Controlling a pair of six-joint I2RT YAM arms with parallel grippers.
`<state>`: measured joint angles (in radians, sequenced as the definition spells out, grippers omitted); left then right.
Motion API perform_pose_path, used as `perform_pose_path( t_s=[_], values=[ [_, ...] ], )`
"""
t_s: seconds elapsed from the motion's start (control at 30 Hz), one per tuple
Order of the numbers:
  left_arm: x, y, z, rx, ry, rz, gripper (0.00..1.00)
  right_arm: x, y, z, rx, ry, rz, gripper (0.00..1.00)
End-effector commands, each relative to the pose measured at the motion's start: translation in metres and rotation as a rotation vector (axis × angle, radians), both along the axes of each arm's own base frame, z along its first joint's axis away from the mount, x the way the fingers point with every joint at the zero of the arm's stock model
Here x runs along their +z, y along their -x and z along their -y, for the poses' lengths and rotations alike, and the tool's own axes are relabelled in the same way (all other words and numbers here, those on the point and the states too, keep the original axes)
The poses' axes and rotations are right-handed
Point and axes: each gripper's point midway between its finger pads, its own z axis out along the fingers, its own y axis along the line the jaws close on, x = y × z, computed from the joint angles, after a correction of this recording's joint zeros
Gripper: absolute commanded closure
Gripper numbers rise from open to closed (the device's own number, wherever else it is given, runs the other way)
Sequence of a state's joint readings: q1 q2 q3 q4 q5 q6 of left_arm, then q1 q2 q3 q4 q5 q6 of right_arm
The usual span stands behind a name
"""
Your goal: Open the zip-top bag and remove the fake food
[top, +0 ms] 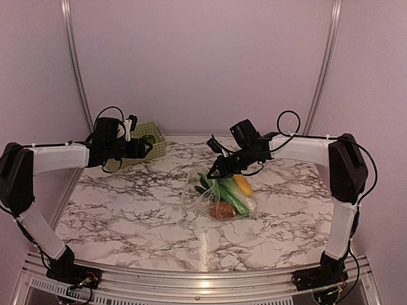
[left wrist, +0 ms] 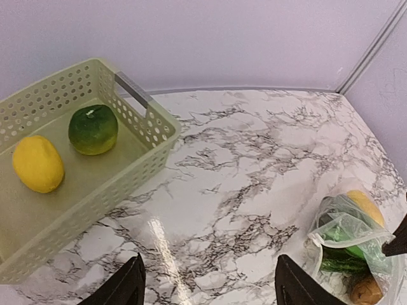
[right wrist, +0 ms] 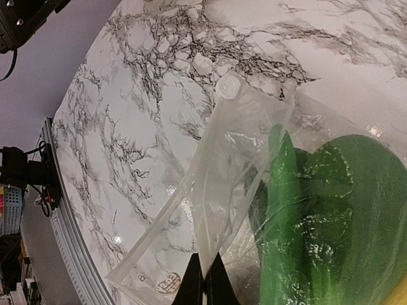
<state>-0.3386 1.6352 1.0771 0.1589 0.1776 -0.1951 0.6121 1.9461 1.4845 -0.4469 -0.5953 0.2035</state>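
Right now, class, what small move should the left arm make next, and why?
Probably carry the open left fingers from the basket across to the bag; the right fingers pinch one wall of it, and green food lies inside.

No readable words or numbers anywhere. Only a small brownish printed mark (right wrist: 166, 284) near the lower edge of the zip-top bag (right wrist: 241, 146), too small and blurred to make out.

White arm links (top: 60, 157), black joints (top: 346, 166), black looping cables (top: 289, 112), black tool fingers (left wrist: 125, 289).
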Motion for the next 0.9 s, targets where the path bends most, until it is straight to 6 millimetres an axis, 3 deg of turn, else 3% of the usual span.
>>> perform_pose_path(
  t_s=[0.0, 0.2, 0.43, 0.73, 0.87],
  values=[
    [0.000, 0.046, 0.051, -0.185, 0.073, 0.025, 0.31, 0.017, -0.001, 0.001, -0.013, -0.048, 0.019, 1.00],
    [-0.026, 0.098, 0.106, -0.320, 0.124, -0.039, 0.34, 0.020, 0.001, 0.001, -0.017, -0.063, 0.015, 1.00],
    [-0.053, 0.134, 0.157, -0.421, 0.194, -0.131, 0.43, 0.022, 0.004, 0.002, -0.018, -0.078, 0.010, 1.00],
    [-0.076, 0.153, 0.202, -0.449, 0.312, -0.253, 0.47, 0.021, 0.011, 0.006, -0.023, -0.082, 0.008, 1.00],
    [-0.092, 0.145, 0.201, -0.340, 0.330, -0.300, 0.48, 0.018, 0.014, 0.009, -0.025, -0.076, 0.006, 1.00]
  ],
)
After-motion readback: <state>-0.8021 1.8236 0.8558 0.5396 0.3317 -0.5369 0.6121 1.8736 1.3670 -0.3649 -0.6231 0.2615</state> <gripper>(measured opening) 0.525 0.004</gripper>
